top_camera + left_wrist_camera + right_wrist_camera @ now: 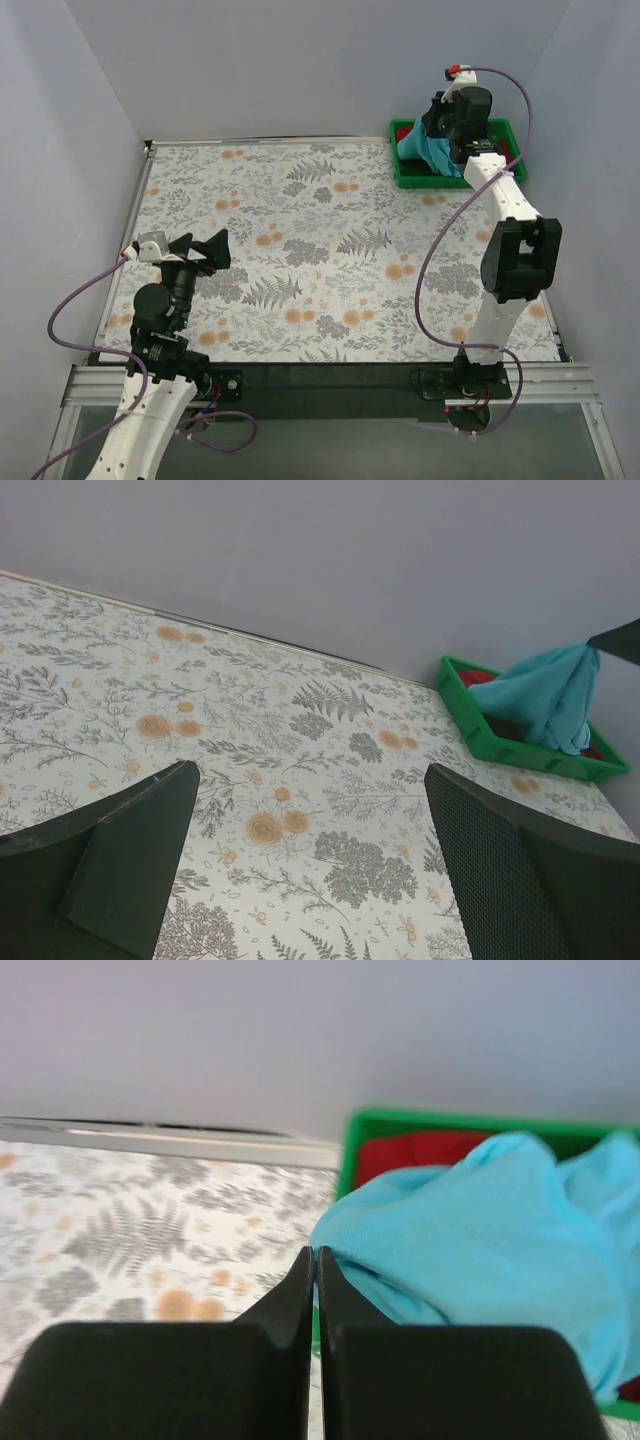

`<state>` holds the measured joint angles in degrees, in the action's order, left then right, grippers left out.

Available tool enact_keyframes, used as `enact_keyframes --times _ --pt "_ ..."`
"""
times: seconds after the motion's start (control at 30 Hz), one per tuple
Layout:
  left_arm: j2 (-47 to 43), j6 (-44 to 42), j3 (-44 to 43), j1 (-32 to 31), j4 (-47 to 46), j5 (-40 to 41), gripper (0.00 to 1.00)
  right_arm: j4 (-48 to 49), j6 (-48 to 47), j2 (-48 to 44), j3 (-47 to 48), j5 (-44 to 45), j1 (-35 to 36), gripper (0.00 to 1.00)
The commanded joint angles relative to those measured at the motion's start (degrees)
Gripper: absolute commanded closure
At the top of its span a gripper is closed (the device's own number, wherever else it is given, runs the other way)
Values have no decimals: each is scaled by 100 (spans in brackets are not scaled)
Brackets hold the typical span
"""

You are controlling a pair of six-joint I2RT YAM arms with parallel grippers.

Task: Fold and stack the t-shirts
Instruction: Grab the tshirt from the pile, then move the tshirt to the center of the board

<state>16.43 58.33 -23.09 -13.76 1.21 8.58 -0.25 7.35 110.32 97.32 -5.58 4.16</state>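
The right gripper (312, 1260) is pinched together on a thin edge of the turquoise t-shirt (480, 1230). The shirt hangs from the gripper over the dark red t-shirt (415, 1150) in the green tray (420, 1120), at the far right corner of the bench (300, 230). The left gripper (310, 775) hangs spread apart, holding nothing, near the left edge. So slight a bite may slip free on further lifting, or the cloth may snag the tray rim and drag it

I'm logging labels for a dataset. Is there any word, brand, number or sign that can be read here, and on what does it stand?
None can be read in any view.
The turquoise t-shirt, red t-shirt and green tray are plain.
The table cover bears only leaf and flower patterns.
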Motion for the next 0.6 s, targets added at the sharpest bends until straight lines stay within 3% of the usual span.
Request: enact_keyframes --times 0.0,0.27,0.4,0.43,0.5,0.57 --pt "-131 -49 15 -39 -16 -14 12 -246 -331 -1046 269 -520 759 99" --pt "-131 -76 6 -48 -25 -93 12 -256 230 -2084 701 -1665 2008 99" --pt "88 -84 -37 -48 19 -277 12 -133 380 -2462 -525 -1280 2115 99" --pt "411 -32 -116 -48 115 -574 12 -194 668 -2689 -1704 -704 2115 65" --pt "519 47 -160 -48 151 -672 12 -456 793 -2779 -2177 -429 2115 50" --pt "817 117 -196 -48 169 -1032 12 -729 803 -2884 -2549 380 2115 34"
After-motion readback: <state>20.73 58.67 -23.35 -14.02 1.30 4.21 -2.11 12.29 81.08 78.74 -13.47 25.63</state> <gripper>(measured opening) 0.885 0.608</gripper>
